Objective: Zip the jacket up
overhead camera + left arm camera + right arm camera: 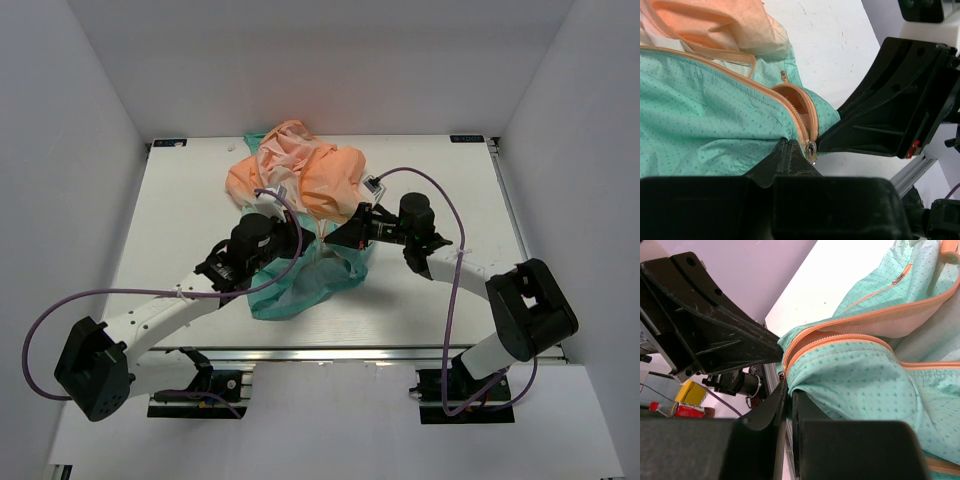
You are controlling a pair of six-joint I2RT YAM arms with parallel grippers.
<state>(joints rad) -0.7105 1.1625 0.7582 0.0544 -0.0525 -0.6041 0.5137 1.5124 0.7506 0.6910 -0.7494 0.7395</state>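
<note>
Your jacket (pixel 300 180) lies bunched at the middle of the table (pixel 180 220) in the top view. Its peach part is toward the upper edge of the frame and its teal part is below that, nearer the arm bases. Both arms reach in to meet over it where peach meets teal, the left gripper (pixel 293 237) from the lower left and the right gripper (pixel 332 238) from the right, their tips close together. In the left wrist view your left gripper (pixel 807 147) has its jaws pressed together on the teal hem at the low end of the orange zipper (pixel 800 117). The metal slider (pixel 811 149) sits between the tips, and the two rows of teeth part just above it into an open loop. In the right wrist view your right gripper (pixel 782 370) is likewise clamped on the jacket's edge at centre left. From there the zipper (pixel 840 337) runs toward the upper right, its two orange tapes side by side and then spreading.
</note>
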